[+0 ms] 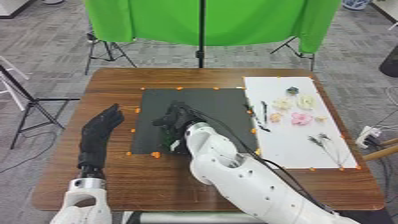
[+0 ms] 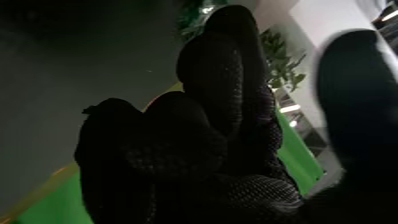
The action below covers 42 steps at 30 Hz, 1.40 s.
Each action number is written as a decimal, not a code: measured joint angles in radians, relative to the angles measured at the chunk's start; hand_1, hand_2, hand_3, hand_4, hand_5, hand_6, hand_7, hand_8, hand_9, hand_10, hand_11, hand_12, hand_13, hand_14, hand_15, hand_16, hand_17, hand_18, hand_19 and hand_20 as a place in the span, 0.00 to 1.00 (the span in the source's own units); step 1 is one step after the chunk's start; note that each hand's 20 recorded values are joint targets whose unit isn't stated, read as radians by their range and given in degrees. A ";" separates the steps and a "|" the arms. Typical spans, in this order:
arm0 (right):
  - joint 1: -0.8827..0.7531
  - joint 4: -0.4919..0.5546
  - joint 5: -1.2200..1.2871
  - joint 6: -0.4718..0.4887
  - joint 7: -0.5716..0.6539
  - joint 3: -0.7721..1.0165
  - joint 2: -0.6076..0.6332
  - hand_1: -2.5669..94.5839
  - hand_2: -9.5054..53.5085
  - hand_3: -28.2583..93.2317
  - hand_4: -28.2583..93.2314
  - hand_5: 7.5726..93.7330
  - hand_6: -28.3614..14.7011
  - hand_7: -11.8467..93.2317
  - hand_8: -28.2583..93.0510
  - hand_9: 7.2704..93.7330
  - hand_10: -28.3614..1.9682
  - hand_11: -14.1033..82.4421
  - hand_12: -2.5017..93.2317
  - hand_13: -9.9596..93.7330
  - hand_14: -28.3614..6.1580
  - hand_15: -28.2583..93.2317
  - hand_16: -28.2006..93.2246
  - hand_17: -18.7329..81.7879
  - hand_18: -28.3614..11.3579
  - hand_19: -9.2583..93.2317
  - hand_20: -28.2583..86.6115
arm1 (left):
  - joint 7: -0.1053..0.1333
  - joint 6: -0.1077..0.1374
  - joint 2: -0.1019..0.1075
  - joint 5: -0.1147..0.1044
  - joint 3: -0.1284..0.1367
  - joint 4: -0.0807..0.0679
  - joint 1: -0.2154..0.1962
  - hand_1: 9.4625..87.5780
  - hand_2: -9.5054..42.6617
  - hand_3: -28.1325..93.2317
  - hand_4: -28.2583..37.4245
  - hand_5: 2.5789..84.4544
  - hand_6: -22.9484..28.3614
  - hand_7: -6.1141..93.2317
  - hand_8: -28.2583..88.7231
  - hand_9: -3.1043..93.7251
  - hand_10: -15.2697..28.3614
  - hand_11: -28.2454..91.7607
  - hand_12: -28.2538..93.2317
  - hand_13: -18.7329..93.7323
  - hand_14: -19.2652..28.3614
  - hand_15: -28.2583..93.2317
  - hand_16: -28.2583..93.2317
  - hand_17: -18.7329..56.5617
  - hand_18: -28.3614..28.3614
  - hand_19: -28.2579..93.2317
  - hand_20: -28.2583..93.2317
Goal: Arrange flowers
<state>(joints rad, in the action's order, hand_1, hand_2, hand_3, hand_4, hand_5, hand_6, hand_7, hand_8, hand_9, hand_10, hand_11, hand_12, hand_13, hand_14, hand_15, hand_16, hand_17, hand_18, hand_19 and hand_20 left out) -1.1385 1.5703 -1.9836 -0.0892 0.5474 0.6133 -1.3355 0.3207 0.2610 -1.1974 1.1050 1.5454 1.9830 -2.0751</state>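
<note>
In the head view, a brown wooden desk (image 1: 138, 180) carries a black sheet (image 1: 213, 95) in its middle and, just beside it along the right edge, a white sheet (image 1: 275, 157). The left hand (image 1: 98, 132) lies over the left part of the desk, between its left edge and the black sheet, fingers bent towards the black sheet and holding nothing. The right hand (image 1: 178, 119) is over the black sheet, with a bit of greenery (image 1: 167, 138) at its side nearer the desk's near edge. On the white sheet, towards the desk's far right corner, lies a small dark bluish flower (image 1: 292, 90); nearer are a cream flower (image 1: 282, 103) and a pale greenish one (image 1: 306, 102) side by side, then a peach flower (image 1: 274, 117) and a pink flower (image 1: 301, 119). Dark slender sprigs (image 1: 264, 109) lie by the white sheet's left edge, and thin stems with dark tufts (image 1: 326, 141) stretch towards the desk's near right corner. Orange markers (image 1: 155, 155) dot the sheets' borders. In the right wrist view, green leaves (image 2: 282, 62) stand out beside the right hand's glove; whether the hand is clamped on them cannot be told. Green cloth (image 2: 300, 157) appears beyond it.
</note>
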 measured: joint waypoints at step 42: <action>-0.166 0.329 -0.065 0.258 -0.001 0.168 0.161 0.30 0.08 0.76 0.14 0.76 0.57 0.29 0.18 0.82 0.40 0.56 0.32 0.93 0.62 0.76 0.51 0.85 0.41 1.00 0.74 | -0.021 -0.001 -0.027 0.010 0.039 0.030 -0.055 0.12 0.23 0.81 0.00 0.51 0.54 0.17 0.18 0.45 0.65 0.38 0.30 0.45 0.75 0.45 0.20 0.33 0.70 0.31 0.39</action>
<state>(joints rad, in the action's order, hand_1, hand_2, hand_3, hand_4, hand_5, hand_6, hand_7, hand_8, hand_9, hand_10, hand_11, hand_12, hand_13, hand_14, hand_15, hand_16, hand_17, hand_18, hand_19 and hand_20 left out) -1.3044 1.8989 -2.0489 0.1688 0.5464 0.7818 -1.1746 0.2999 0.2596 -1.2243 1.1146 1.5844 2.0131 -2.1298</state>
